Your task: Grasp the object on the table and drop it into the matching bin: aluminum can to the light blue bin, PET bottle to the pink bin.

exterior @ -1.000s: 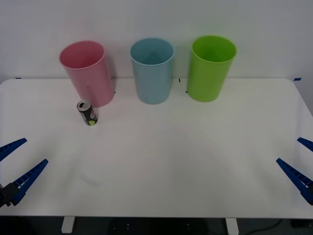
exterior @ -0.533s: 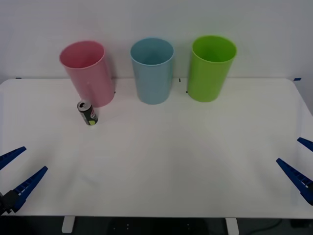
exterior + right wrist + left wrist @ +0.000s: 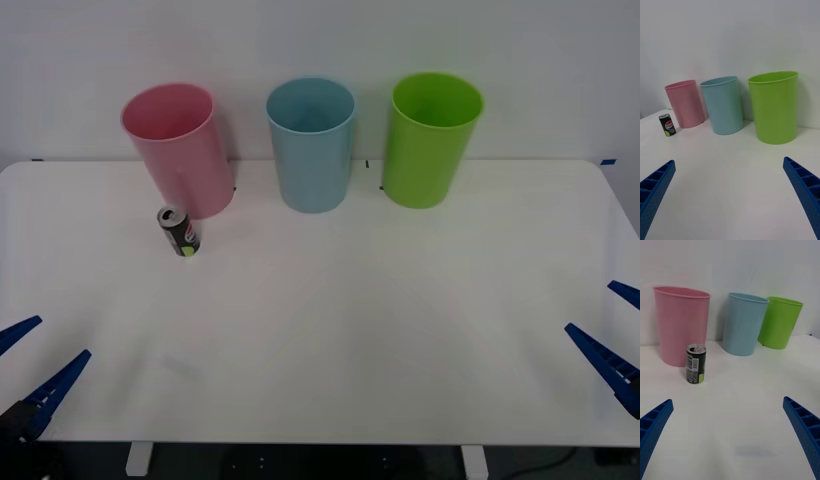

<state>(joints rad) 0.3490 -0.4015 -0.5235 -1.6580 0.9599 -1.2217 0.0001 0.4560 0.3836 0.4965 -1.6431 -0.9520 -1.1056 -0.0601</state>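
White table (image 3: 400,330), 3 bins, 1 can, before any grasp.

Behind stand the pink bin (image 3: 180,150), light blue bin (image 3: 312,145) and a lime green bin (image 3: 432,140); the aluminum can (image 3: 180,231) stands upright just beside pink. My left gripper (image 3: 28,372) and right gripper (image 3: 612,338) hang spread, empty, at the near edge; I judge the left must reach it.
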